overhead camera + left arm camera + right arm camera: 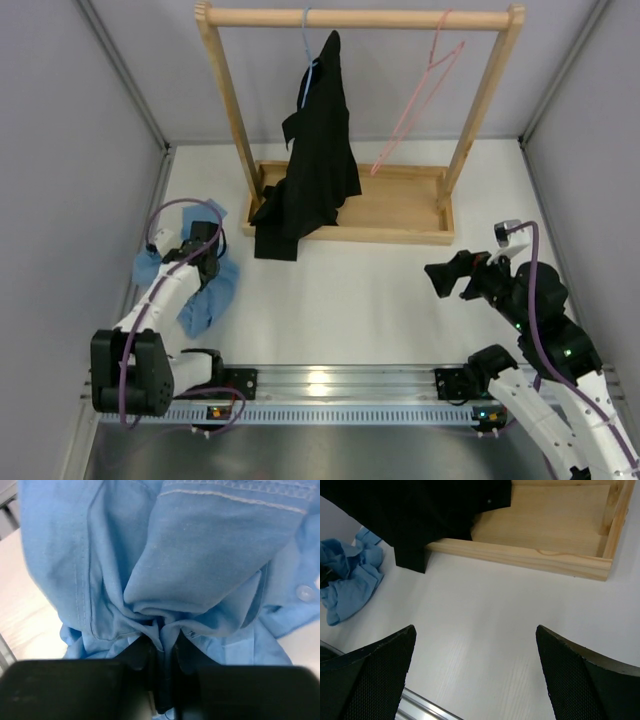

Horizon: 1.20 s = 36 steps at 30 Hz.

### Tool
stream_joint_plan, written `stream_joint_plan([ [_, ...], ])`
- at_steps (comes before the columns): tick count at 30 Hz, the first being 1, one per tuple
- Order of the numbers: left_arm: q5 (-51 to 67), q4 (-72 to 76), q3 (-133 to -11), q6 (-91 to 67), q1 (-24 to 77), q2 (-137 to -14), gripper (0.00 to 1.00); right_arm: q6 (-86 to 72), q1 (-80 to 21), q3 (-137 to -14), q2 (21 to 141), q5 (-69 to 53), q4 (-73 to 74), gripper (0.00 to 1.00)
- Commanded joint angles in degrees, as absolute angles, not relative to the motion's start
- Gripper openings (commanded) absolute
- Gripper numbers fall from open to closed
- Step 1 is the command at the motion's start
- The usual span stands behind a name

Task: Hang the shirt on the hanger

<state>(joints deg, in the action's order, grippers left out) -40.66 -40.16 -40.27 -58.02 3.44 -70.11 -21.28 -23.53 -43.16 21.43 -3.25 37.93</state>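
Shirt (200,555) lies crumpled in a soft heap at about 8 o'clock on the table (350,310), well apart from everything it has to reach. We read the bunching as the result of the grip: the left gripper (164,641) sits low on it, jaws pressed together on a gathered fold, so the thin cloth puckers into the pinch and fans out above. A seam and a button show near the hold, but we cannot tell which part of the garment this is.

Outward, at 12 o'clock, stands the wooden rack (360,17). The hanger (420,100) dangles from its rail toward 1 o'clock, tilted and bare, which we judge leaves it free to receive the cloth. A black garment (320,150) on a blue hanger (307,40) fills the rail's middle and drapes onto the rack's base.

At 4 o'clock the right gripper (475,630) hovers above bare tabletop, jaws spread wide and holding nothing. We take it as waiting to help, perhaps steadying the wire or taking a second hold.
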Motion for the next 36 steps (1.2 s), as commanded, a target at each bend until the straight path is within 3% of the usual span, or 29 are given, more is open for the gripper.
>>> stream_joint_plan([
  [1, -29.31, -34.1, -42.09, -50.83, 3.25, -61.65, 0.0, -22.41, -24.08, -43.68, 21.71, -5.1, 33.49, 0.99],
  [9, -0.55, -32.08, -47.2, -40.96, 9.74, -40.8, 0.0, -20.31, -24.08, -45.17, 23.37, -2.29, 32.96, 0.99],
  [14, 9.92, -34.36, -48.16, -37.88, 25.28, -38.93, 0.0, -17.93, -24.08, -47.54, 25.66, 2.19, 33.22, 0.99],
  [22, 3.43, -39.29, -45.45, -38.15, 49.28, -36.21, 0.0, -16.26, -24.17, -50.27, 28.56, 0.64, 33.84, 0.99],
  [26, 0.44, -32.46, -41.32, -39.37, 59.47, -44.62, 0.0, -17.66, -24.08, -49.31, 31.54, -7.01, 31.91, 0.99],
  [31, -19.38, -18.57, -42.18, -39.2, 77.84, -54.56, 0.0, -20.21, -24.17, -45.36, 34.19, -18.86, 28.22, 1.0],
  [36, -26.63, -8.45, -41.84, -35.42, 79.89, -62.65, 0.0, -27.31, -24.08, -35.44, 35.42, -25.48, 19.02, 0.99],
])
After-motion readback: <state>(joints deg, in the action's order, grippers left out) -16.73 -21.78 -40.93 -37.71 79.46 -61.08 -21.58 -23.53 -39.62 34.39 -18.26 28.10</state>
